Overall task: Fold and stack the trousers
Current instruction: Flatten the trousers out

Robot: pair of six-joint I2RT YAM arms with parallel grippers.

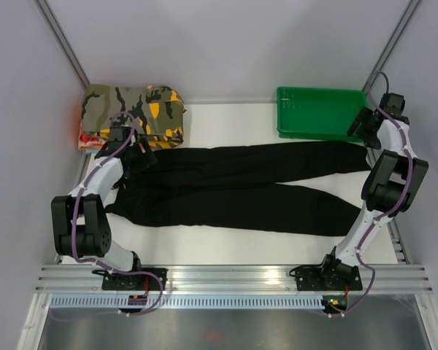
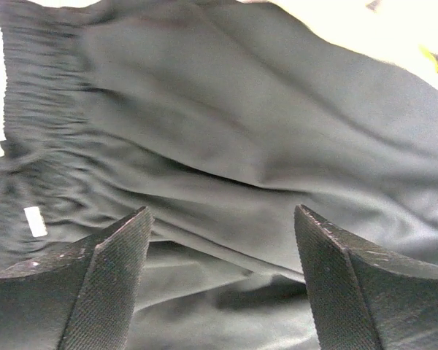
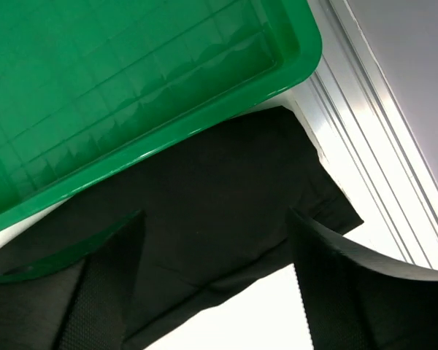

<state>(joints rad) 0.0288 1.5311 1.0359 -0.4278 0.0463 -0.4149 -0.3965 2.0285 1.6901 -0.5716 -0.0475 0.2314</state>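
Plain black trousers (image 1: pixel 226 208) lie flat, legs splayed (left gripper (image 2: pixel 219 219), right gripper (image 3: pixel 215 219): wide, empty).

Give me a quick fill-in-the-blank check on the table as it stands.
The trousers lie spread flat, waistband toward the ____ arm.
The tray beside the leg hems is coloured ____.
Both arms' jaws stand ____, gripping nothing.
The camouflage garment behind the waistband lies ____.
Missing: left; green; open; folded.
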